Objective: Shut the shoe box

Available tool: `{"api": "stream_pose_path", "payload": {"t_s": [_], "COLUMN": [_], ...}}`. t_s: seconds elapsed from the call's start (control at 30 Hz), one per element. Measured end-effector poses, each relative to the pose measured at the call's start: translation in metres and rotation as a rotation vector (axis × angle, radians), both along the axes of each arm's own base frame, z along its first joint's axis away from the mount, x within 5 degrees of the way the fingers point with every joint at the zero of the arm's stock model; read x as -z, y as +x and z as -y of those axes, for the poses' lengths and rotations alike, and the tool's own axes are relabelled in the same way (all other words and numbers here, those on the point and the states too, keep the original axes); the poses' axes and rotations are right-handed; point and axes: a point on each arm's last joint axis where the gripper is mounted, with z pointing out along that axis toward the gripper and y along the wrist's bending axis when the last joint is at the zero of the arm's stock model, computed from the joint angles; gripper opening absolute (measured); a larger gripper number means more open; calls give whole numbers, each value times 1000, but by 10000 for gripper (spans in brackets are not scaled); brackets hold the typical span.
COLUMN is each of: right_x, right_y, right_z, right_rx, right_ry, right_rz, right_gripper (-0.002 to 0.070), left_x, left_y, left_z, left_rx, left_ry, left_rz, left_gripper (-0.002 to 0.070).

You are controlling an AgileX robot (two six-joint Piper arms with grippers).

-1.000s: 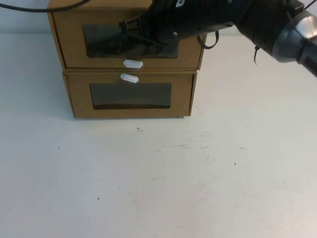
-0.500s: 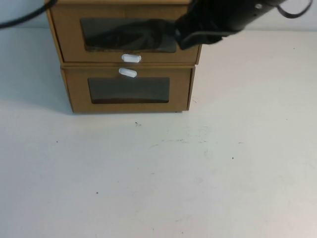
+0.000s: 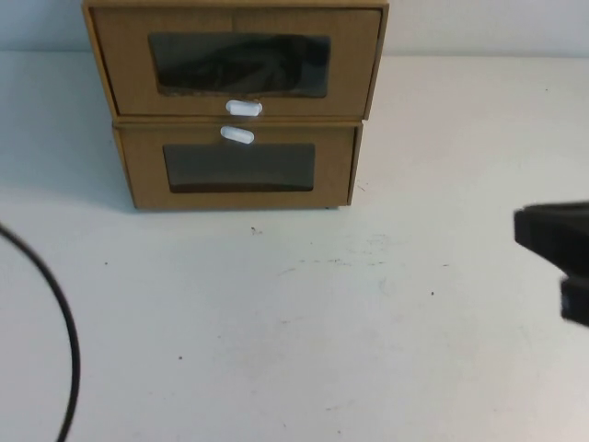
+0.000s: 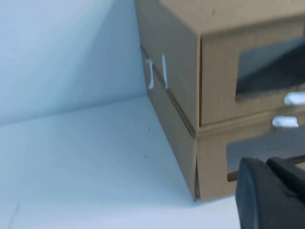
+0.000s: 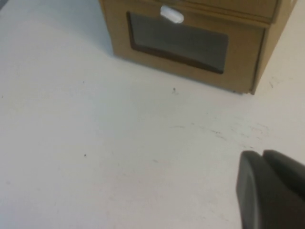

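Observation:
The shoe box (image 3: 354,57) is the upper of two stacked brown cardboard boxes at the far middle of the table. Its white pull (image 3: 244,109) sits below its window, and its drawer front looks flush with the sleeve. It also shows in the left wrist view (image 4: 217,71). My right gripper (image 3: 554,241) is at the right edge of the table, well clear of the boxes, with its fingers (image 5: 252,191) together and empty. My left gripper (image 4: 267,166) is off to the left of the stack, shut and empty, and does not show in the high view.
The twin box (image 3: 147,170) lies under the shoe box, with its pull (image 3: 237,136) above its window, and shows in the right wrist view (image 5: 243,52). A black cable (image 3: 63,322) curves over the table's left side. White table (image 3: 294,322) stretches in front of the boxes.
My right arm has left the shoe box's front and swung back to the table's right edge. The black cable has moved down at the left.

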Motion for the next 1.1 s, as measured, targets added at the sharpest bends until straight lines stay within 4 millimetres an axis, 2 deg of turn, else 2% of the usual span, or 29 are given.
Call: {"api": "stream_pose_path", "payload": {"t_s": [0.2, 0.3, 0.4, 0.63, 0.83, 1.1], "right_x": [61, 89, 114, 160, 182, 186], "right_y": [-50, -62, -66, -66, -68, -69], "right_z": [35, 44, 48, 51, 53, 54], "right_rx": [74, 94, 110, 143, 151, 152], "right_ry": [182, 244, 277, 298, 277, 271], "right_rz": [184, 240, 268, 297, 271, 263], "right_gripper": [-11, -11, -11, -11, -11, -11], "left_x": [48, 64, 81, 117, 159, 165], "left_y": [-53, -75, -87, -89, -84, -84], "left_z": [-10, -14, -15, -14, -13, -11], "left_rx": [-106, -139, -142, -131, -135, -112], "left_ry": [-89, -101, -103, -111, -107, -106], "left_rz": [183, 293, 336, 275, 149, 99], "left_gripper": [-2, -2, -2, -2, -2, -2]}}
